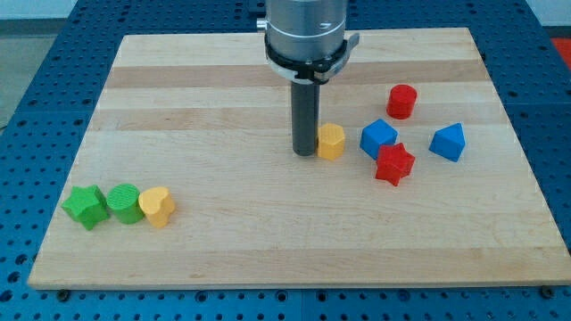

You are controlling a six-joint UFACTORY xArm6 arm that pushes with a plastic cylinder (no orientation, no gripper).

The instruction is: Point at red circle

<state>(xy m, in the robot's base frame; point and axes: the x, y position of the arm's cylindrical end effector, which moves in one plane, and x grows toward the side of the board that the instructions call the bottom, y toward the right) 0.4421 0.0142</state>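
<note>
Camera view: my tip, a bare rod holding nothing, is seen touching the yellow plastic block, while the red plastic circle, up-right beyond it, is not yet reached.

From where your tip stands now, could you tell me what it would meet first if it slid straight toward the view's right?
My tip would meet the yellow block first; it sits right beside the tip, apparently touching. Beyond it lie the blue block and red star. The red circle sits farther up, probably off that line.
</note>
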